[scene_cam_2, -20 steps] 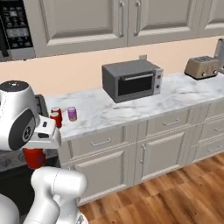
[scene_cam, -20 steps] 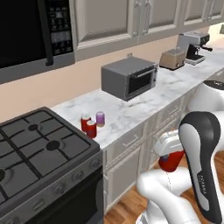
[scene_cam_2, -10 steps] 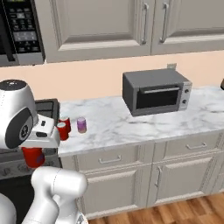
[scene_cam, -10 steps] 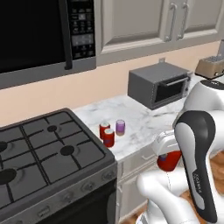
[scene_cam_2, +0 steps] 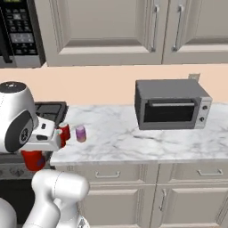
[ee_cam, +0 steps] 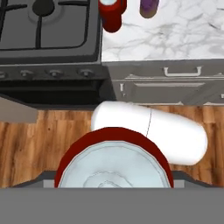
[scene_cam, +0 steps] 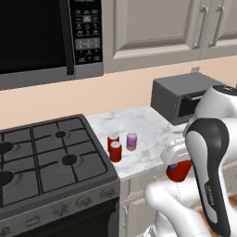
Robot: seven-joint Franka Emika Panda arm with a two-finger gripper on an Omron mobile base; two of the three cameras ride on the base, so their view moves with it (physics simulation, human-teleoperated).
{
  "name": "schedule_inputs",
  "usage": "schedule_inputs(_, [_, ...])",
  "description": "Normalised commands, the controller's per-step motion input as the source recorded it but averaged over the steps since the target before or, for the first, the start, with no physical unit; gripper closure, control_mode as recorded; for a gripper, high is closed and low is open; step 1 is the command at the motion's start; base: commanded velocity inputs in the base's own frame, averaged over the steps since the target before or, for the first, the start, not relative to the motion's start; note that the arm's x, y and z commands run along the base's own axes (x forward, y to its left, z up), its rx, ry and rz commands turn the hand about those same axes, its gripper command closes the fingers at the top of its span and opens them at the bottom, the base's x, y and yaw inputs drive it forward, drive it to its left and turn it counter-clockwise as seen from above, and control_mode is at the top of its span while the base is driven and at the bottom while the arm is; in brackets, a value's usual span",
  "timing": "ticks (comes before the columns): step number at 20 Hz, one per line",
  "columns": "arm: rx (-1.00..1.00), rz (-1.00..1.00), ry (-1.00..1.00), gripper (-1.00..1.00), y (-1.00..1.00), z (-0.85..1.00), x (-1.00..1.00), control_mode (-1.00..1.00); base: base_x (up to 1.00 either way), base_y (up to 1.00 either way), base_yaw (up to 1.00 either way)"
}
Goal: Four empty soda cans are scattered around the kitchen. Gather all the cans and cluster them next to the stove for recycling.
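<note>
Grey cabinets [scene_cam_2: 133, 26] hang over a white marble counter [scene_cam: 148, 134], with a black microwave [scene_cam: 41, 37] above the dark stove [scene_cam: 46, 162] and a grey toaster oven [scene_cam_2: 171, 104] further along. Two red soda cans [scene_cam: 115, 149] and a purple can [scene_cam: 132, 141] stand clustered just beside the stove. The gripper [scene_cam: 178, 159] is clenched around a fourth red can [scene_cam: 179, 170], silver-topped, held off the counter's front edge.

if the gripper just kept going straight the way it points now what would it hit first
Probably the wood floor in front of the stove. The gripper, shut on a red can, points downward, and the robot's own white link crosses that line nearer, though depth is unclear.
</note>
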Motion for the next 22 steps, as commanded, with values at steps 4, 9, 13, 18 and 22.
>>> schedule_inputs(4, [0.0, 0.0, 0.0, 1.0, 0.0, 0.0, 0.0, 1.0, 0.45, -0.9, 0.15])
schedule_inputs(9, [0.0, 0.0, 0.0, 1.0, 0.0, 0.0, 0.0, 1.0, 0.01, -0.04, 0.01])
schedule_inputs(13, [0.0, 0.0, 0.0, 1.0, 0.0, 0.0, 0.0, 1.0, 0.66, 0.18, 0.0])
schedule_inputs(18, [0.0, 0.0, 0.0, 1.0, 0.0, 0.0, 0.0, 1.0, 0.39, 0.16, 0.0])
schedule_inputs(22, [0.0, 0.0, 0.0, 1.0, 0.0, 0.0, 0.0, 1.0, 0.0, 0.0, 0.0])
